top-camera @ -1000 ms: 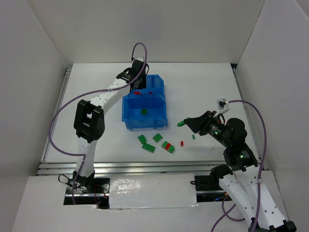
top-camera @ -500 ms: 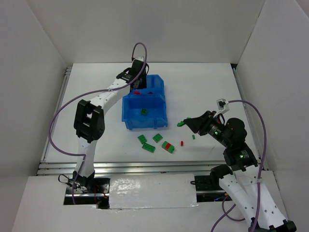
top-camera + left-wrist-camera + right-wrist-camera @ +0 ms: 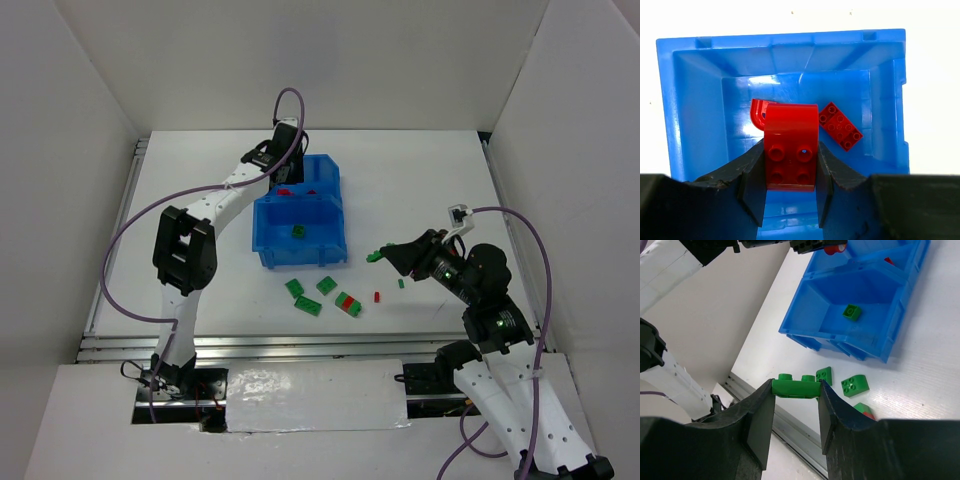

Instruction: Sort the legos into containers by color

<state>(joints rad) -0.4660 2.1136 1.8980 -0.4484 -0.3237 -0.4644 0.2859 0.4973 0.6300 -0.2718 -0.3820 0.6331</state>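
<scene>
A: Progress?
B: Partial: left fingers (image 3: 752,185) clench a red brick (image 3: 790,152) over the bin's (image 3: 300,262) twelve-o'clock compartment (image 3: 695,115), which holds reds; right fingers (image 3: 760,425) grip a green brick (image 3: 796,388) at the bin's four o'clock.
A: Remaining?
B: One green binned; several loose legos (image 3: 327,285) on the counter (image 3: 430,190) at six o'clock

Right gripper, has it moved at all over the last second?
No. In the top view the right gripper, shut on a green brick, sits in the same spot just right of the blue bin's near right corner.
</scene>
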